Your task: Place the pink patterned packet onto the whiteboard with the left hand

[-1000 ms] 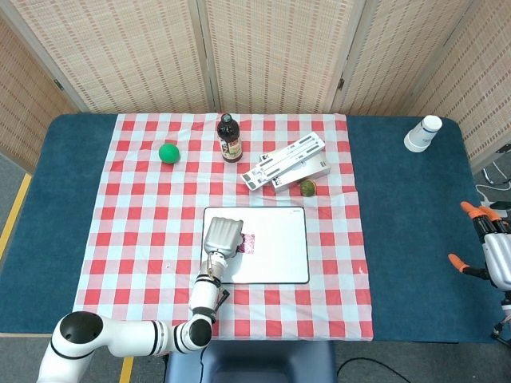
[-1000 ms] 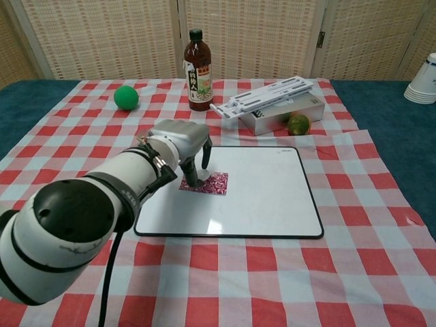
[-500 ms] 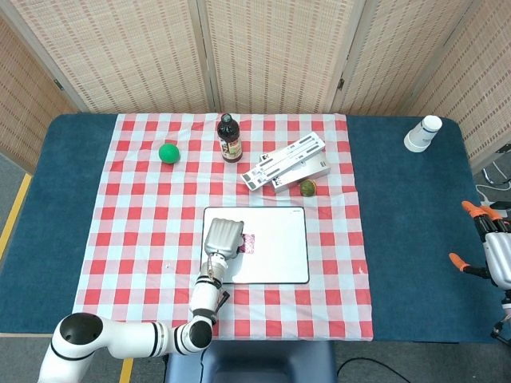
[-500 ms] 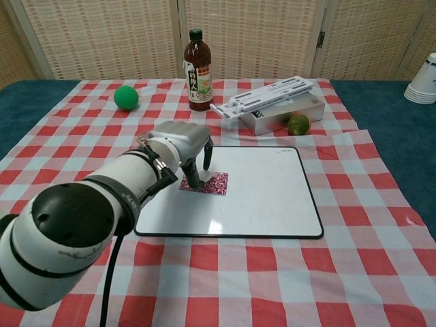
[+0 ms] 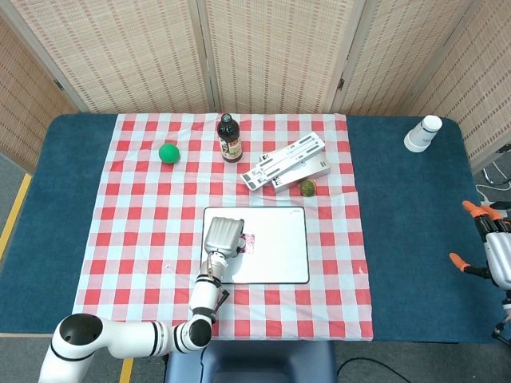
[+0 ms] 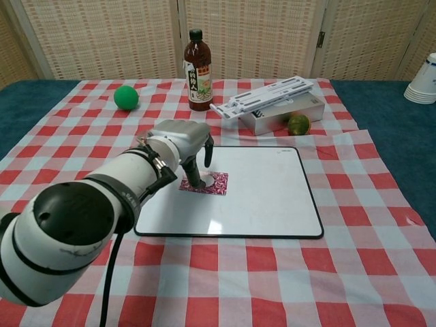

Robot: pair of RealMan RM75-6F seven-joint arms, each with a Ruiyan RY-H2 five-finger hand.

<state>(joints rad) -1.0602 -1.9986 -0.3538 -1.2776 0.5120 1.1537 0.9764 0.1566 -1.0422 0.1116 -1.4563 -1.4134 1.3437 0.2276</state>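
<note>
A: Largest first. Red-and-white checked tablecloth (image 5: 144, 239) over the blue table (image 5: 407, 239). On the cloth, the whiteboard (image 6: 266, 197), lying flat near the front edge.

B: Left arm (image 6: 88, 218) reaches in from the near side. Chest view shows the left hand (image 6: 182, 139) above the board's left part, fingers (image 6: 194, 174) curled downward, tips at or on the pink patterned packet (image 6: 208, 183). Firm grip or mere touch: cannot tell.

A: Head view has the hand covering most of the packet; only a pink sliver shows at its right edge. Packet lies flat on the whiteboard.

B: Right hand (image 5: 497, 251) appears only in the head view, far right edge beyond the table, orange-tipped fingers apart, nothing in it.

A: Behind the board: white box (image 6: 283, 112) with a slatted stand (image 6: 262, 97) on top, dark sauce bottle (image 6: 197, 63) upright, paper cup stack (image 5: 422, 133), green ball (image 6: 125, 97), small greenish fruit (image 6: 298, 124) just beside the box.
</note>
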